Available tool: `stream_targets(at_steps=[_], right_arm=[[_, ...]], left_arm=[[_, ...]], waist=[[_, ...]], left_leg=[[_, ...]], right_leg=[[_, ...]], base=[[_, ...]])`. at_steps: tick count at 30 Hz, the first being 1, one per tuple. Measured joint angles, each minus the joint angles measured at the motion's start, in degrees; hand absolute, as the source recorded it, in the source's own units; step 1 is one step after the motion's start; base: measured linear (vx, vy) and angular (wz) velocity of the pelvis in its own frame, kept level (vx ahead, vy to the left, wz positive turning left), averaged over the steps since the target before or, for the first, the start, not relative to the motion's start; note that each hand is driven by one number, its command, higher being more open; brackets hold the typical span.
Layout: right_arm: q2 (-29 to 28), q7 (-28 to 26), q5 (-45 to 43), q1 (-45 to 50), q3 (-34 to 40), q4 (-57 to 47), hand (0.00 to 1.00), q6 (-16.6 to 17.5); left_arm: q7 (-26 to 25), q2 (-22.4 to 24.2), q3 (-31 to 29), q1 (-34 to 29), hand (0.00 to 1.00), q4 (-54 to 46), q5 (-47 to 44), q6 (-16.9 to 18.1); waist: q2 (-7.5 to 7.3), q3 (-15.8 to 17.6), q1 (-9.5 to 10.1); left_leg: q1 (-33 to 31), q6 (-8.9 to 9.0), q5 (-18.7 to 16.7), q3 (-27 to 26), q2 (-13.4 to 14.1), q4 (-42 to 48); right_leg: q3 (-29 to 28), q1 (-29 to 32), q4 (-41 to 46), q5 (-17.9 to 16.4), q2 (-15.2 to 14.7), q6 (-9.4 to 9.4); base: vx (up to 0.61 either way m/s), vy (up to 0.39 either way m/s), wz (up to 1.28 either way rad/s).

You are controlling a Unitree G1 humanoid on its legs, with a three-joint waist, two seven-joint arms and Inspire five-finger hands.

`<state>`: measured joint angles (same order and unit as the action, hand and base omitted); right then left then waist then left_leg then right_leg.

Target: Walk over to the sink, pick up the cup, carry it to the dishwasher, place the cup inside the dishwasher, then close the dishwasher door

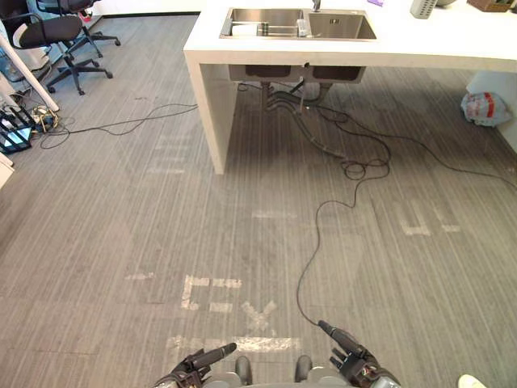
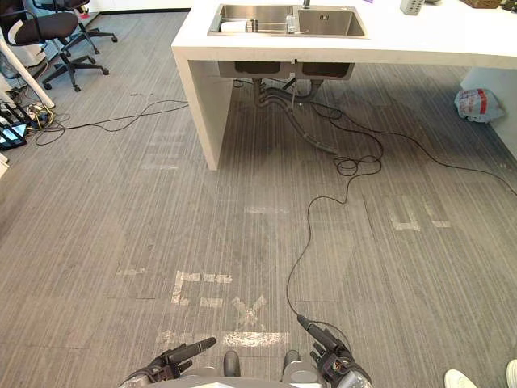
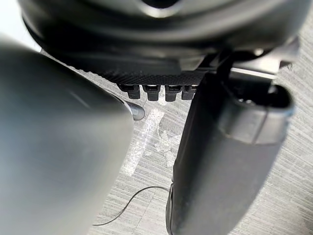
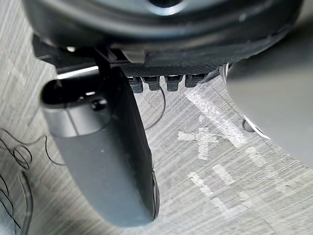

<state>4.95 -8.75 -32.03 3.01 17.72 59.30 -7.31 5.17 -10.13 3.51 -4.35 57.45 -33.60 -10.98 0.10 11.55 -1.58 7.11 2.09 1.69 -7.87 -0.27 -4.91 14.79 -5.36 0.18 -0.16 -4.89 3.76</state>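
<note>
Here, what seemed a small grey cup (image 1: pixel 302 27) stood in the stainless-steel double sink (image 1: pixel 347 24), well ahead of both hands. The dark left hand (image 1: pixel 198 361) and dark right hand (image 1: pixel 349 349), far short of the sink, showed straight, empty fingers; the right appeared somewhat nearer.

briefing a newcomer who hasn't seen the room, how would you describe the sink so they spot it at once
Look for the long white counter across the far side of the grey floor. Near its left end the sink is sunk into the top: a steel double basin, the one recess in the flat white surface, with grey pipes hanging beneath it.
</note>
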Motion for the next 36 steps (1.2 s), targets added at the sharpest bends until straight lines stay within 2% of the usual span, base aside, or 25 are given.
stream_targets(at_steps=[4,9,11,13,14,15,16,17,18,19,21,23,25,27,29,30,31,32,33,34,35,36], right_arm=[[-0.7,-0.1,0.9,-0.1,0.3,0.8,1.00,0.9],[-0.9,-1.2,2.1,-0.2,0.1,1.1,1.00,2.4],[-0.7,-2.1,1.9,-0.3,-1.1,0.7,1.00,3.3],[-0.4,-2.5,1.5,-0.3,-2.7,-0.7,1.00,3.5],[0.1,-2.5,-0.1,-0.4,-4.2,-2.0,1.00,3.6],[1.0,-2.5,-1.1,-1.9,-5.2,-2.4,1.00,3.6],[1.5,-2.3,-1.9,-3.4,-5.8,-2.3,1.00,3.6],[2.0,-2.4,-3.2,-5.8,-6.0,-2.3,1.00,3.7],[2.4,-2.4,-5.2,-7.5,-6.0,-2.4,1.00,3.9],[2.7,-2.5,-6.0,-8.0,-6.1,-2.4,1.00,4.1],[3.4,-2.7,-7.1,-7.8,-7.1,-2.9,1.00,4.5],[3.5,-2.7,-7.1,-6.6,-7.1,-4.3,1.00,4.6],[3.4,-2.4,-7.1,-5.3,-7.1,-4.4,1.00,4.4],[3.4,-2.4,-7.0,-3.5,-6.7,-4.7,1.00,3.7],[3.3,-2.4,-6.9,-1.6,-6.6,-4.6,1.00,2.6],[3.1,-2.5,-6.6,-0.9,-6.6,-4.5,1.00,2.0],[3.2,-2.6,-6.5,-0.8,-6.0,-4.4,1.00,1.7],[3.2,-2.7,-6.4,-0.6,-5.6,-4.1,1.00,1.7],[3.4,-2.6,-5.9,0.2,-4.8,-3.8,1.00,1.5],[3.5,-2.7,-5.8,0.8,-4.5,-3.9,1.00,1.4],[3.8,-2.6,-5.4,0.6,-4.1,-3.6,1.00,1.3],[4.6,-2.8,-4.1,0.7,-4.1,-3.6,1.00,1.3]], left_arm=[[0.0,-0.1,-1.2,0.4,1.00,1.1,0.1,-0.1],[0.4,0.1,-1.9,0.5,1.00,1.0,1.0,0.3],[0.7,-0.1,-1.9,0.6,1.00,1.0,1.1,0.3],[1.1,-1.1,-1.8,0.8,1.00,0.9,1.0,0.4],[1.2,-1.6,-1.7,1.0,1.00,0.4,1.0,0.6],[1.3,-1.6,-1.8,0.9,1.00,-0.9,0.9,1.0],[1.3,-1.5,-1.8,1.1,1.00,-1.3,0.6,1.3],[1.3,-1.7,-1.7,1.6,1.00,-1.5,-0.7,1.6],[1.0,-1.9,-1.6,2.2,1.00,-1.5,-2.6,1.6],[1.1,-1.9,-1.5,2.4,1.00,-1.5,-3.6,1.6],[1.2,-1.6,-0.8,3.4,1.00,-2.1,-6.5,1.8],[1.8,-1.4,-0.8,4.6,1.00,-2.6,-6.9,2.0],[2.7,-0.8,0.4,4.9,1.00,-3.2,-6.9,3.0],[3.1,-0.7,1.2,4.9,1.00,-3.2,-6.9,3.1],[3.7,-0.6,1.5,4.5,1.00,-3.3,-6.8,3.4],[3.9,-0.5,1.4,4.3,1.00,-3.3,-6.6,3.8],[3.9,-0.4,1.5,4.3,1.00,-3.1,-5.4,4.0],[3.9,0.0,1.6,4.1,1.00,-2.9,-4.7,3.9],[3.9,0.8,1.6,3.0,1.00,-2.5,-4.2,4.0],[4.0,1.2,1.6,2.3,1.00,-2.2,-3.7,4.5],[4.1,1.4,1.6,3.0,1.00,-1.1,-3.3,5.9],[4.3,1.4,1.6,3.9,1.00,-0.7,-3.4,6.9]], waist=[[-0.74,-0.1,0.07],[-0.92,-0.2,0.53],[-1.11,0.0,0.61],[-1.93,0.3,0.38],[-3.27,0.9,0.19],[-3.41,1.1,0.18],[-3.34,1.6,0.42],[-3.53,2.7,0.35],[-3.54,4.2,-0.45],[-3.29,4.9,-0.85],[-1.77,6.7,-1.07],[-1.72,7.0,-1.32],[-2.28,6.9,-1.30],[-2.82,7.2,-1.46],[-2.60,7.4,-1.71],[-2.23,7.5,-1.45],[-0.54,7.6,-1.53],[0.42,7.1,-1.62],[2.81,5.5,-2.24],[3.82,4.5,-2.38],[4.05,4.4,-2.46],[4.35,4.2,-2.54]], left_leg=[[0.0,0.00,0.0,-0.6,0.0,0.0],[0.1,-0.02,0.0,-1.2,0.0,0.0],[0.3,-0.38,-0.5,-2.9,0.0,0.0],[0.5,-1.70,-1.1,-6.8,0.0,0.6],[0.3,-3.06,-2.0,-8.6,-1.1,1.8],[-0.3,-4.14,-2.8,-8.9,-1.9,2.5],[-0.7,-4.53,-3.0,-9.4,-2.1,2.9],[-1.4,-5.67,-4.2,-10.0,-2.6,4.8],[-0.9,-6.68,-5.9,-9.6,-2.8,7.3],[-0.5,-7.09,-6.7,-9.1,-2.7,8.6],[-0.3,-7.73,-10.0,-7.8,-1.0,13.4],[-0.4,-8.10,-11.1,-6.2,-0.9,14.7],[-0.4,-6.61,-12.0,-5.3,-1.7,16.0],[1.0,-5.99,-13.6,-4.3,-3.2,16.6],[2.1,-5.04,-17.1,-3.2,-3.4,18.9],[2.4,-3.99,-20.7,-2.9,-2.7,21.5],[2.5,-2.68,-23.6,-2.9,-0.7,23.6],[2.7,-1.81,-24.7,-2.9,0.4,24.0],[3.8,0.47,-25.9,-3.0,3.1,24.0],[3.6,1.90,-26.3,-2.9,3.9,25.5],[0.4,5.11,-24.6,-2.7,5.5,34.4],[-4.3,9.82,-19.8,-2.8,7.7,46.2]], right_leg=[[-0.1,0.0,0.0,0.0,0.0,0.01],[-0.6,0.3,0.5,-0.2,0.0,-0.02],[-1.1,1.6,3.5,-1.9,-0.4,-0.05],[-1.2,4.7,10.8,-6.2,-2.3,1.00],[-1.2,7.0,15.9,-8.3,-4.3,1.26],[-1.3,9.4,21.2,-9.3,-6.1,1.33],[-0.5,11.8,25.3,-9.2,-7.3,1.14],[1.2,16.7,34.6,-7.6,-10.0,-1.14],[0.9,19.9,43.4,-3.9,-12.3,-1.80],[0.8,21.6,46.8,-2.9,-12.8,-1.68],[1.2,23.9,45.4,-5.4,-11.1,-1.28],[1.7,24.3,31.6,-4.6,-8.6,-0.40],[2.3,23.1,13.7,-1.1,-6.0,0.67],[3.1,22.2,7.4,-0.2,-6.1,0.67],[3.2,21.1,8.0,-0.3,-5.9,0.06],[3.0,21.0,10.0,0.7,-5.5,-2.78],[3.2,22.3,14.3,1.6,-4.4,-4.24],[3.5,23.0,16.4,1.5,-3.8,-4.41],[5.2,23.2,19.1,1.3,-2.3,-4.70],[6.3,23.2,19.9,1.1,-1.7,-5.97],[6.3,23.8,24.0,-2.5,-1.6,-9.28],[6.2,23.0,25.9,-5.0,-1.6,-10.78]], base=[[0.00,0.000,0.00],[-0.01,-0.004,-0.03],[-0.04,0.009,-0.11],[-0.05,0.027,0.04],[-0.03,0.043,0.08],[-0.03,0.049,-0.07],[-0.05,0.067,-0.30],[-0.07,0.093,-0.21],[-0.07,0.103,-0.01],[0.01,0.116,0.27],[0.10,0.140,0.34],[0.20,0.108,0.42],[0.27,0.036,0.31],[0.33,-0.021,0.32],[0.38,-0.139,0.27],[0.44,-0.207,0.01],[0.39,-0.190,-0.07],[0.47,-0.211,-0.07],[0.45,-0.180,0.01],[0.61,-0.225,0.04],[0.62,-0.235,0.00],[0.60,-0.231,-0.02]])
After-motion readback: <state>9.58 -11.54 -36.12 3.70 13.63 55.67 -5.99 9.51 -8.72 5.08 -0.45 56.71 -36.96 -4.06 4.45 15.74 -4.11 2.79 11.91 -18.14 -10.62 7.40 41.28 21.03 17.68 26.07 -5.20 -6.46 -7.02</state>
